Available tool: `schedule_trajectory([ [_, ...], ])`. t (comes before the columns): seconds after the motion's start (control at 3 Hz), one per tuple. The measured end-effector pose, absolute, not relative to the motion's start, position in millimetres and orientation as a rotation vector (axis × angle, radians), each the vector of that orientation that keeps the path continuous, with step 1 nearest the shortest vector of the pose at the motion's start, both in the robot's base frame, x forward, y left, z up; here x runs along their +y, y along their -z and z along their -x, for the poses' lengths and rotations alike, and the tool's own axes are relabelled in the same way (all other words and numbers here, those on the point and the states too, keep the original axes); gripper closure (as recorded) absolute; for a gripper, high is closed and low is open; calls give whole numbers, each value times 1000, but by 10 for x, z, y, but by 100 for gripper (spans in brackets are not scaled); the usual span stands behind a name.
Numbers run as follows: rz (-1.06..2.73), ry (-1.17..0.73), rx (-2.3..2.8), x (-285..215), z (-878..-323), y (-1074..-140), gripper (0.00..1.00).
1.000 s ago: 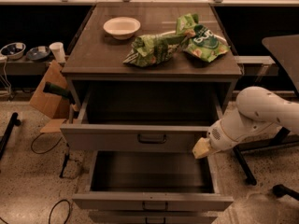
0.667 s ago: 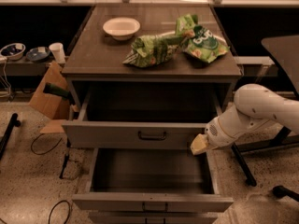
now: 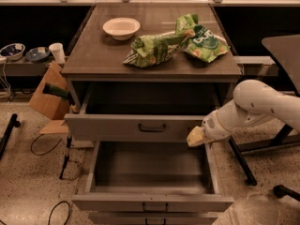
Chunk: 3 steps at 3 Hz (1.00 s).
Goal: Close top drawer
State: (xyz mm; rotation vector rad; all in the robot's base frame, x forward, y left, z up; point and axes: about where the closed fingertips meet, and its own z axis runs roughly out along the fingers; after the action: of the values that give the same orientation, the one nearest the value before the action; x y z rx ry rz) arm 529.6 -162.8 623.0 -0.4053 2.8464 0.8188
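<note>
The top drawer (image 3: 136, 127) is a wide grey drawer with a small dark bar handle (image 3: 152, 128). It stands pulled out from the cabinet, its inside dark and empty. My gripper (image 3: 196, 138) sits at the right end of its front face, touching or nearly touching it, on the white arm (image 3: 262, 102) that comes in from the right. The drawer one level lower (image 3: 152, 203) is pulled out farther toward me and is empty. The lowest drawer (image 3: 152, 218) shows only as a strip at the bottom edge.
On the cabinet top (image 3: 93, 55) lie a white bowl (image 3: 121, 27) and two green chip bags (image 3: 154, 50) (image 3: 204, 42). A cardboard box (image 3: 47, 95) and cables (image 3: 44, 146) sit on the floor at left. A dark table and its legs (image 3: 243, 161) stand at right.
The gripper has slid a little left along the top drawer's front. The drawer appears somewhat less far out than before.
</note>
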Motion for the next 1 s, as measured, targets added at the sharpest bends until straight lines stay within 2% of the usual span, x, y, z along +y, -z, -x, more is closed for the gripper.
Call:
schedule_trajectory([
  [1.0,222,-1036,2580,-1233,-5790,-6497,100],
])
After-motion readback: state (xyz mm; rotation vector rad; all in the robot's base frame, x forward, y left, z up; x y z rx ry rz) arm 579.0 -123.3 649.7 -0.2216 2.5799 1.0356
